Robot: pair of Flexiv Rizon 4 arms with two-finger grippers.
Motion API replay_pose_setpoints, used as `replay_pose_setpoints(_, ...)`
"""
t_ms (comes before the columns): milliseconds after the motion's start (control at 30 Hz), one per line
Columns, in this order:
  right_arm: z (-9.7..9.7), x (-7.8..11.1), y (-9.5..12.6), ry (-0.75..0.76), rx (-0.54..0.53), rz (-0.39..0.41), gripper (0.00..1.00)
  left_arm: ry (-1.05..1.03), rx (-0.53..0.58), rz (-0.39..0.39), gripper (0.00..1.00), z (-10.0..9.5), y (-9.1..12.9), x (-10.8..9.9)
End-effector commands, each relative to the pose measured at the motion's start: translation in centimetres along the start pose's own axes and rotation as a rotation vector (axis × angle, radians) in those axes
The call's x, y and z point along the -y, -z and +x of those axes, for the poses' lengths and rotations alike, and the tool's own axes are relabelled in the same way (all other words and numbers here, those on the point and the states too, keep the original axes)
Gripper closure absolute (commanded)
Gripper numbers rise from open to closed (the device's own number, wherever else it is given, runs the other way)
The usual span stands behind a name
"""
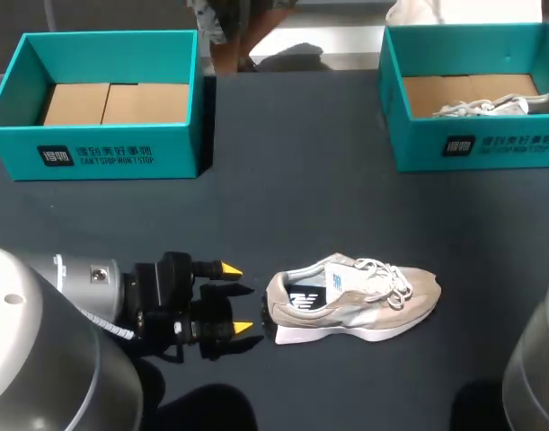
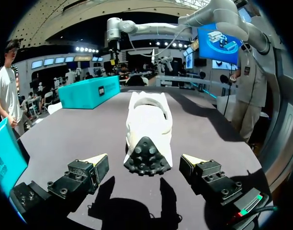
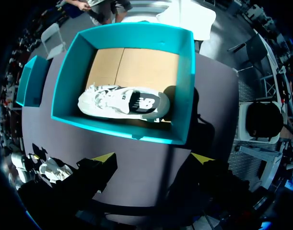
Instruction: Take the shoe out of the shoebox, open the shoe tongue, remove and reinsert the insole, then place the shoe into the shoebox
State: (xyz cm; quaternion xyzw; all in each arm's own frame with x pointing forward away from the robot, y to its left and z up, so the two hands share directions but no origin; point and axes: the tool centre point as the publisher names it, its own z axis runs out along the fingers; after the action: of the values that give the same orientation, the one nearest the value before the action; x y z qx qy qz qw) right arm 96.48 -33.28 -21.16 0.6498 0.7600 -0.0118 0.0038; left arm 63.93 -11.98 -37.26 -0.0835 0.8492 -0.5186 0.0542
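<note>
My head view cuts off the right shoebox (image 1: 463, 148) at the edge, and its wall hides most of the second shoe (image 1: 481, 107). I can make out the bench shoe's (image 1: 355, 296) insole.

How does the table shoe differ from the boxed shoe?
The table shoe lies on the dark tabletop; the boxed shoe rests on cardboard inside the right box. The table shoe's heel faces the open left claw; the boxed shoe's heel faces a box wall. Both are laced sneakers.
</note>
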Motion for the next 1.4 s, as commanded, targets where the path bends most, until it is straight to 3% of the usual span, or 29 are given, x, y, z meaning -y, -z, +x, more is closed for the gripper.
replay_pose_setpoints(33,0.0,0.1,0.0,-0.001,0.002,-0.002,0.0,-0.006,-0.034,0.009,0.0,-0.7,-1.8,-0.4)
replay_pose_setpoints(300,0.0,0.1,0.0,-0.001,0.002,-0.002,0.0,-0.052,-0.146,0.032,0.0,-0.5,-3.2,-0.6)
replay_pose_setpoints(633,0.0,0.1,0.0,-0.001,0.002,-0.002,0.0,-0.051,-0.184,0.051,0.0,0.0,-4.5,-0.5)
replay_pose_setpoints(900,0.0,0.1,0.0,-0.001,0.002,-0.002,0.0,-0.042,-0.18,0.073,0.0,0.9,-5.3,-0.3)
replay_pose_setpoints(1400,0.0,0.1,0.0,-0.001,0.002,-0.002,0.0,-0.058,-0.166,0.113,0.0,0.6,-6.7,0.1)
